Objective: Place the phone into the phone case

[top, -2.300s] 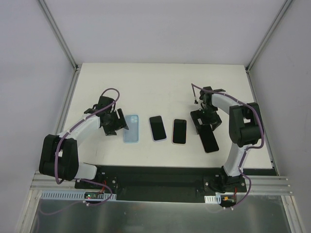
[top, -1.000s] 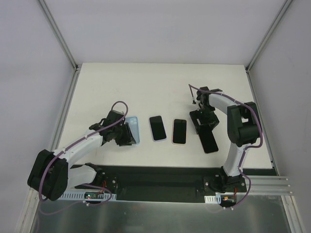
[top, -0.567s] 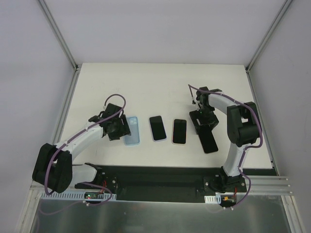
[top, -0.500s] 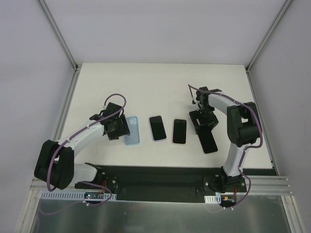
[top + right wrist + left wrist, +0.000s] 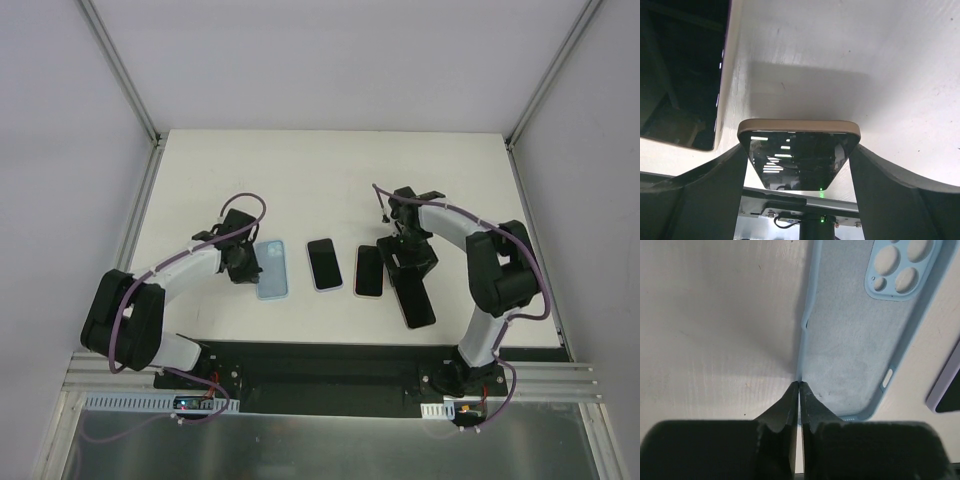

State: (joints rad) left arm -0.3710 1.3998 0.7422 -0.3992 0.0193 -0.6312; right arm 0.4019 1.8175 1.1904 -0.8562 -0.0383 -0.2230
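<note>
The left claw [image 5: 799, 385], pinched shut, touches the rim of the light blue phone case [image 5: 850, 350], and the right claw [image 5: 799, 150] grips the black phone [image 5: 416, 301] by its sides, well apart from that case, so a low carry could strike the two other phones [image 5: 324, 264] lying between.

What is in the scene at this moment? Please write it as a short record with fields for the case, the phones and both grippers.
case: light blue phone case, flat on the table, inside facing up, empty
left gripper: shut, tips at the case's long edge, holding nothing
right gripper: closed across the width of the held phone
other phones: lavender-edged phone and pale-edged phone, flat, dark faces up, between the case and the held phone
</note>
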